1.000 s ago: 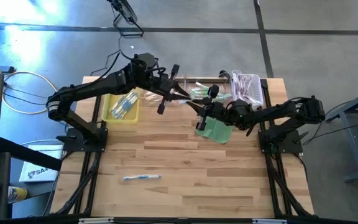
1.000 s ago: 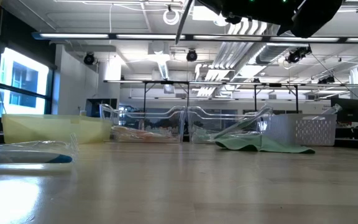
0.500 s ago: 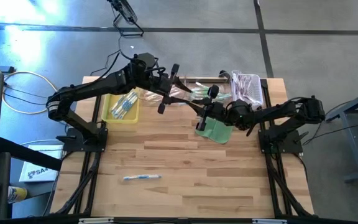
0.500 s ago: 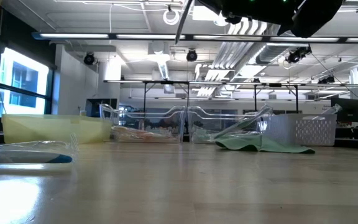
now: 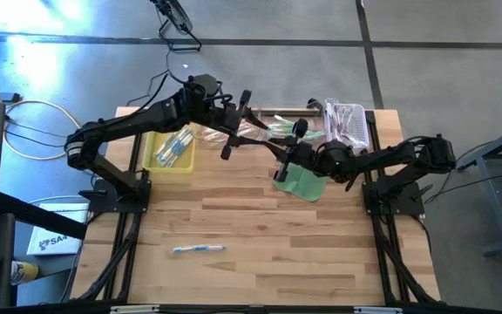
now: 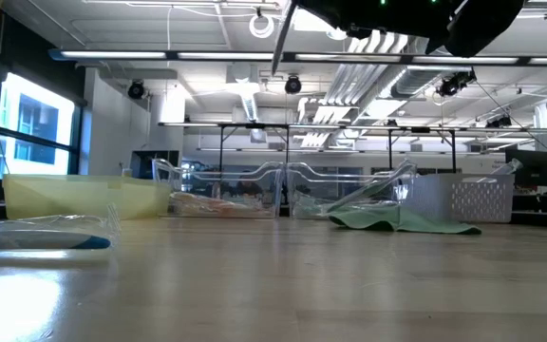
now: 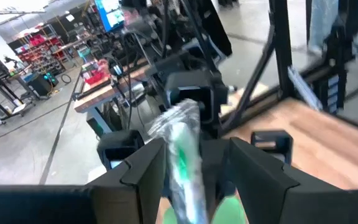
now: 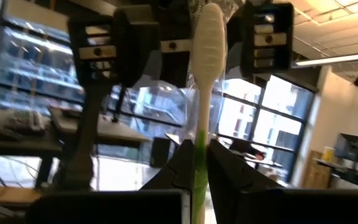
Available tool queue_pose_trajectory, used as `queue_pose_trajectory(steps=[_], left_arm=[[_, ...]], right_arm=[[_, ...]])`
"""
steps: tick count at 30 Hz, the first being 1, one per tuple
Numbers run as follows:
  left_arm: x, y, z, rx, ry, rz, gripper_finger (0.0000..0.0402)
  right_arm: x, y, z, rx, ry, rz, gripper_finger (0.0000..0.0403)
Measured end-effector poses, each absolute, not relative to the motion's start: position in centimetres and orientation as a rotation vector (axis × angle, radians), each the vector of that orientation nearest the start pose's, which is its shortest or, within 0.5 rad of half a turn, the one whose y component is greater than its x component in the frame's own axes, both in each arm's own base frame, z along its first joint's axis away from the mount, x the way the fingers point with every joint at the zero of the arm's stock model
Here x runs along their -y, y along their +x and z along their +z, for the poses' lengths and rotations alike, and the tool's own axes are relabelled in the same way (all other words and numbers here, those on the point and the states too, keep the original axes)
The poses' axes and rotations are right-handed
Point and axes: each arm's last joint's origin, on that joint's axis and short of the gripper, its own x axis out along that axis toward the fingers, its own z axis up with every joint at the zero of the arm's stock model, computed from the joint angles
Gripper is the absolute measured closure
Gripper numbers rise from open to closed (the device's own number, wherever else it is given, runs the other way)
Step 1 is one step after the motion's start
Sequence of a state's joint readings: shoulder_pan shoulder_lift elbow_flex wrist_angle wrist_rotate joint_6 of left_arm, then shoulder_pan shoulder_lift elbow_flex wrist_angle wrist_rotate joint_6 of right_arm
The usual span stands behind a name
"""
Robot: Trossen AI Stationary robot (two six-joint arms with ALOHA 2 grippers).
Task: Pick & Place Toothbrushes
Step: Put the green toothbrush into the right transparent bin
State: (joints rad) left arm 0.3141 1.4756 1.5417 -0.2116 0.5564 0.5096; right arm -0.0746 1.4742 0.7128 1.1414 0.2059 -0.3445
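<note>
A wrapped toothbrush [image 5: 258, 135], white with a green handle, hangs in the air over the table's far middle between my two grippers. My right gripper [image 8: 201, 168] is shut on it. My left gripper [image 7: 201, 174] faces it, open, with one finger on each side of the toothbrush's wrapped head end [image 7: 182, 143]. Another toothbrush [image 5: 199, 249] lies flat on the table near the front edge. More toothbrushes lie in a yellow tray [image 5: 171, 150]. My right gripper pinches the toothbrush's green handle part [image 8: 199, 152] between its two fingers. It comes from the table's right, slanting a little upward, with the fingers along the brush. The white head end [image 8: 209, 50] sticks out past the fingertips, clear of the table. Whether my left gripper's fingers touch the wrapper, I cannot tell.
Clear bins [image 5: 273, 129] with wrapped items and a white basket [image 5: 347, 118] stand along the far edge. A flat green cloth [image 5: 305, 181] lies below my right gripper. The table's middle and near right are bare wood.
My left gripper has opened around the toothbrush's head end and let go of it. My right gripper has kept its hold, and the brush has stayed in the air between the two arms.
</note>
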Motion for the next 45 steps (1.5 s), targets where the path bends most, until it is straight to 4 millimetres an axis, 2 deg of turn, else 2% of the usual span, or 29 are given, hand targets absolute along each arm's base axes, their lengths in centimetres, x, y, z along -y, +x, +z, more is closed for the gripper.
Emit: queue_pose_trajectory(steps=[7, 14, 20, 26, 31, 39, 45], left_arm=[[-8.5, 29.8, 43.4, -0.075, 0.534, -0.273, 0.0231], [-8.5, 27.7, 41.3, -0.069, 0.553, -0.23, 0.0231], [-8.2, 24.5, 39.9, -0.006, 0.567, -0.177, 0.0231], [-6.9, 21.4, 38.7, 0.052, 0.598, -0.156, 0.0231], [-6.1, 19.4, 37.9, 0.069, 0.571, -0.149, 0.0231], [-5.2, 17.0, 36.4, 0.1, 0.549, -0.142, 0.0231], [-5.0, 16.5, 34.9, 0.101, 0.529, -0.141, 0.0231]], right_arm=[[3.0, 30.3, 27.1, 0.255, -0.324, -0.394, 0.0388], [3.5, 30.1, 26.6, 0.148, -0.372, -0.499, 0.0388], [4.6, 30.3, 26.9, -0.022, -0.396, -0.565, 0.0388], [7.0, 31.0, 28.1, -0.246, -0.42, -0.627, 0.0388], [9.8, 30.3, 27.9, -0.31, -0.409, -0.698, 0.0388], [14.8, 28.3, 25.7, -0.482, -0.285, -0.772, 0.0388], [17.1, 27.1, 24.1, -0.588, -0.232, -0.749, 0.0388]])
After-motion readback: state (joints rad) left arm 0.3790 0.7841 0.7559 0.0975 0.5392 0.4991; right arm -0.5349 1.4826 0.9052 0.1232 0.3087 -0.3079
